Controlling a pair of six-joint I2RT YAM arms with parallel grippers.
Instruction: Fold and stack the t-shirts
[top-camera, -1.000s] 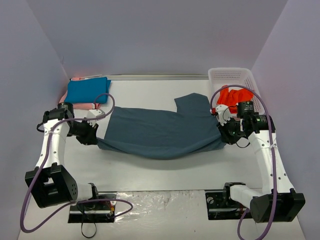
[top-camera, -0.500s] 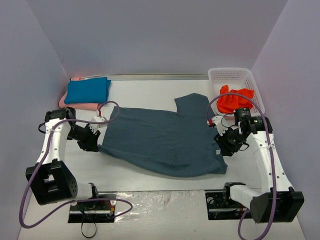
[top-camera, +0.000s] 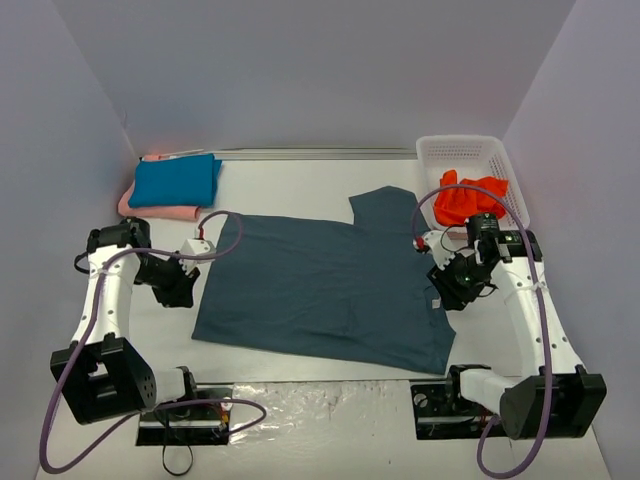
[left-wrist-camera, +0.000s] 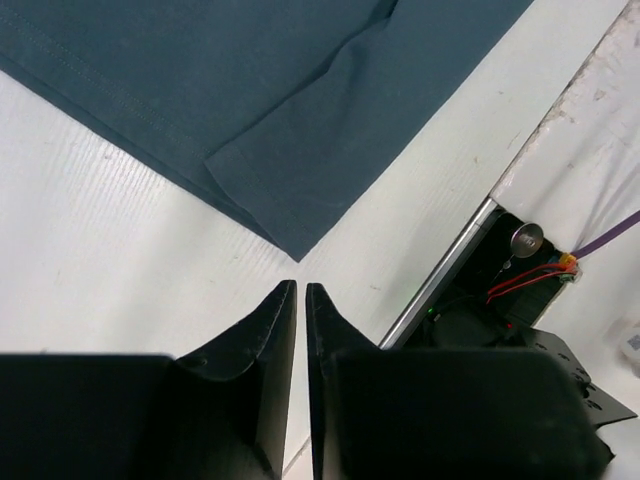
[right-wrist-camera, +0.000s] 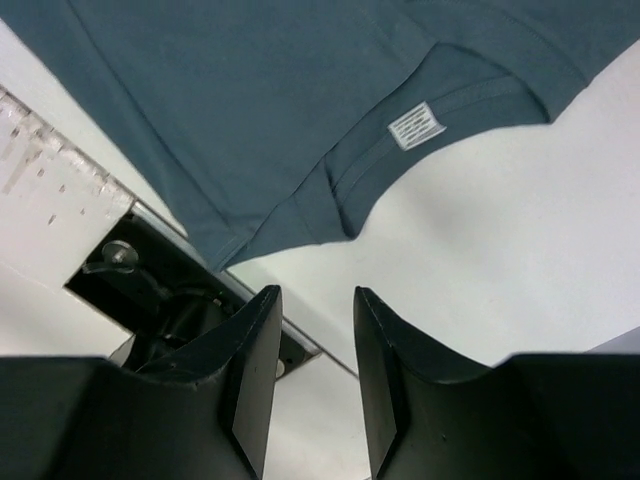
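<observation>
slate blue-grey t-shirt (top-camera: 320, 295) is spread flat in the middle of the surface (top-camera: 290, 185). its long axis runs left to right between the two arms, hem end by the left pincer (top-camera: 185, 292), collar end by the right pincer (top-camera: 445, 290). both pincers are parked just off the cloth edges, with nothing gripped. the left one is nearly clenched, only a thin slit between the fingers. the right one is released, fingers clearly parted and empty.

in the left wrist view the shirt's near-left corner (left-wrist-camera: 290, 240) lies just ahead of the fingertips, with a small flap doubled over there. in the right wrist view the collar's white label (right-wrist-camera: 416, 126) sits just ahead too. so each end could probably be picked up by the arm beside it.

one sleeve (top-camera: 385, 205) sticks out on the far side; the other can't be made out, maybe tucked under.

the teal shirt (top-camera: 175, 182) is folded on the pink one (top-camera: 150, 212) at far left. the orange-red one (top-camera: 470, 200) is bunched in the white basket (top-camera: 460, 150), partly crossed by a cable.
</observation>
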